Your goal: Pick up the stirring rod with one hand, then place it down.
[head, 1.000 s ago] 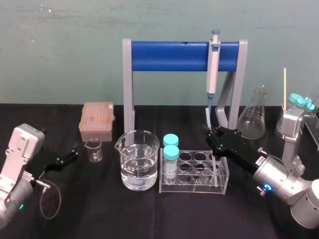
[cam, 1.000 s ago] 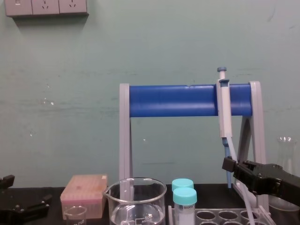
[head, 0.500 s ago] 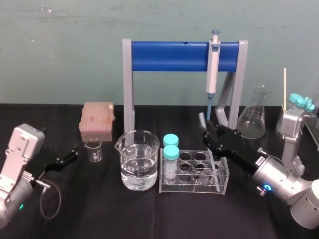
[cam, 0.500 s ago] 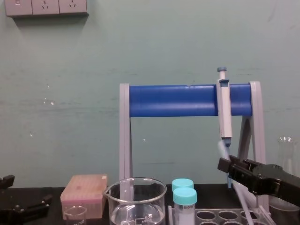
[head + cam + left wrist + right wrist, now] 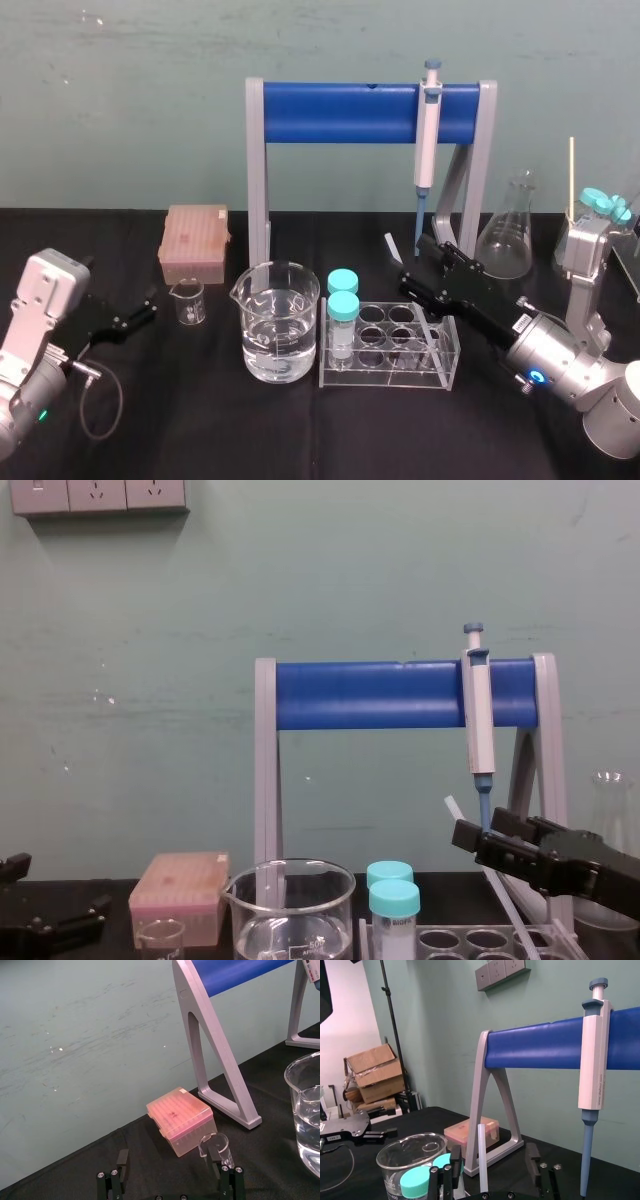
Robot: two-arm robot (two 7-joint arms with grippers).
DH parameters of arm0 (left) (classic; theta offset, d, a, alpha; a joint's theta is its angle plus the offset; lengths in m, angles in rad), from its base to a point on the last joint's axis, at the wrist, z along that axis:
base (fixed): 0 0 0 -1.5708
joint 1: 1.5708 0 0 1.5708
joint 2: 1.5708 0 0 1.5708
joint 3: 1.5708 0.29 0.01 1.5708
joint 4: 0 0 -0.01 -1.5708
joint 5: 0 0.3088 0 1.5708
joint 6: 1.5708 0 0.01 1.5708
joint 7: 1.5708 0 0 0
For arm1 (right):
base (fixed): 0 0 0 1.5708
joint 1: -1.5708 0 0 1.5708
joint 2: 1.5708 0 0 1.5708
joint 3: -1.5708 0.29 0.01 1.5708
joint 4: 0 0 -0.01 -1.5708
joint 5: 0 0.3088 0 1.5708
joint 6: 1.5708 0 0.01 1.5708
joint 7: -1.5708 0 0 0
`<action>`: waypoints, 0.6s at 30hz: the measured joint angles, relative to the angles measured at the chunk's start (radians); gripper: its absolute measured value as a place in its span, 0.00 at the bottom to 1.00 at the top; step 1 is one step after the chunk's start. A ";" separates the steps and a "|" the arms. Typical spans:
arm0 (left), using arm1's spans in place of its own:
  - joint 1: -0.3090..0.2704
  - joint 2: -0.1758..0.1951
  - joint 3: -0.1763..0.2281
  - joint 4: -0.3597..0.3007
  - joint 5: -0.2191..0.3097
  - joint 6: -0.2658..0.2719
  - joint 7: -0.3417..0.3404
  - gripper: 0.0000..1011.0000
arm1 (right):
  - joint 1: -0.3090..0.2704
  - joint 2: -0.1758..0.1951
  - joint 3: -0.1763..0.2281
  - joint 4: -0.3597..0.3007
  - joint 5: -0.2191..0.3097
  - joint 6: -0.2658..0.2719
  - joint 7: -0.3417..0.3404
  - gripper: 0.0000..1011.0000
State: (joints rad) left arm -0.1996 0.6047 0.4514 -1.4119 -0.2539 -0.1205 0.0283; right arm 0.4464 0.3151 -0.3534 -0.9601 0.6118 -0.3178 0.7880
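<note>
Head view first: right gripper (image 5: pixel 420 265) hangs over the test tube rack (image 5: pixel 440 378) with its jaws spread. The stirring rod (image 5: pixel 393 248) leans between them, lower end seemingly down in the rack, and the left gripper (image 5: pixel 140 310) sits parked and open off to the left. Right wrist view puts the rod nearer one side of the claw, and as far as I can tell nothing's clamped on it. Chest view agrees, so I'd call this the put-down, and next up is backing off without clipping the rod.

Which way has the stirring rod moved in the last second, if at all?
Yes. The stirring rod has leaned toward the robot's left, its top now clear of the pipette.
</note>
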 joint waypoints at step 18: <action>0.000 0.000 0.000 0.000 0.000 0.000 0.000 0.99 | -0.031 0.012 0.038 -0.092 -0.017 -0.069 -0.048 0.99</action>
State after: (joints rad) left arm -0.1995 0.6047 0.4515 -1.4120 -0.2539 -0.1205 0.0283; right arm 0.4156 0.3274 -0.3153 -1.0516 0.5950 -0.3867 0.7398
